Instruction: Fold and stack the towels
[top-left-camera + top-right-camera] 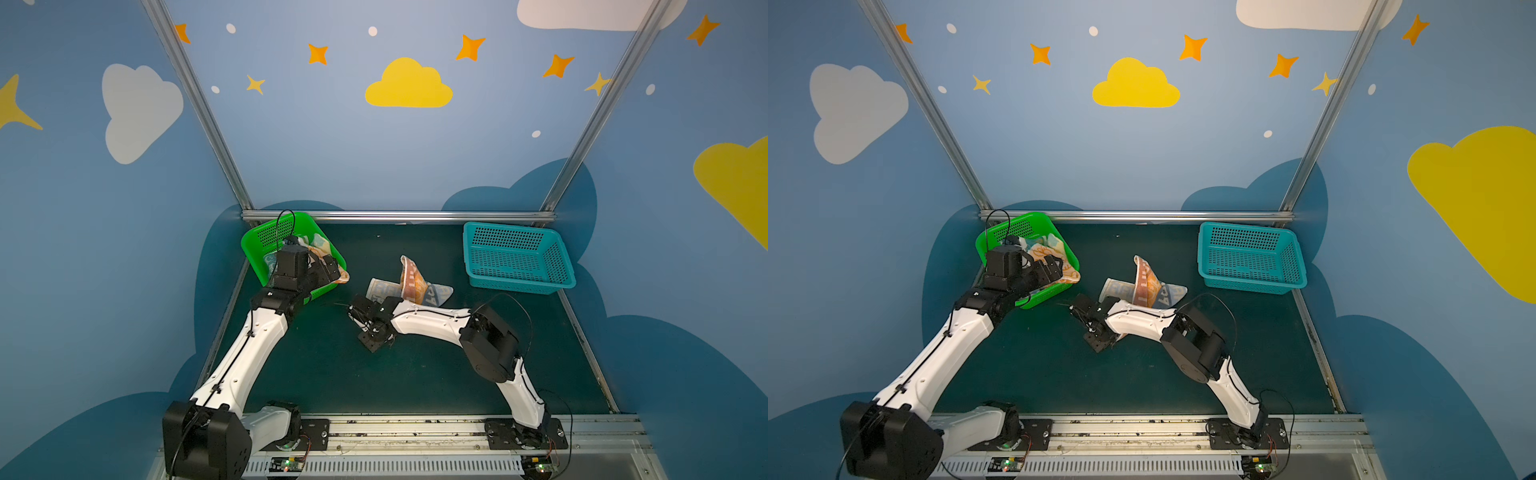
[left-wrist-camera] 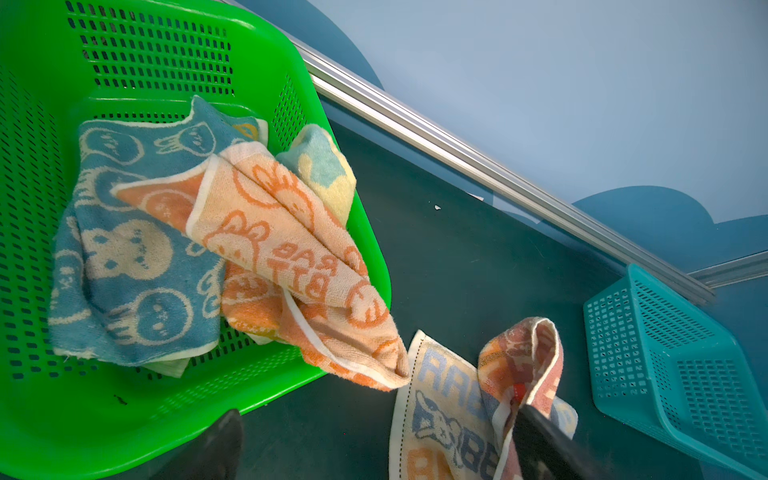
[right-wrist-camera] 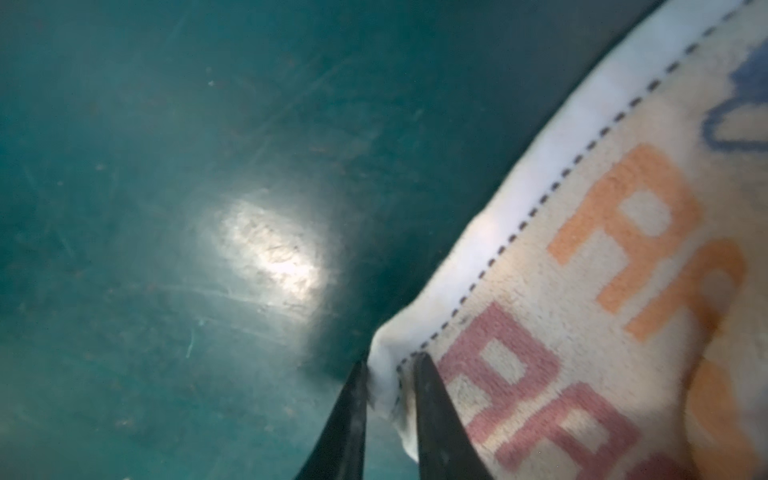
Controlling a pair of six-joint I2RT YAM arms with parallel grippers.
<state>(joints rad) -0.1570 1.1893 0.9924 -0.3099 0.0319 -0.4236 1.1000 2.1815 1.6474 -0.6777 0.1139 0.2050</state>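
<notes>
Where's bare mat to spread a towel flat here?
Bare mat: the front stretch between left arm and right arm; also between crumpled towel and back rail. Crowded: green basket, heaped with towels, and around the right hand pinching that towel's hem.

light: bright, overhead | glare: mat (image 3: 270, 253) | right wrist: blurred

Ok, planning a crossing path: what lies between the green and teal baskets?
A crumpled towel on the mat, its corner pinched by the right gripper; otherwise bare mat, shown in both top views.
</notes>
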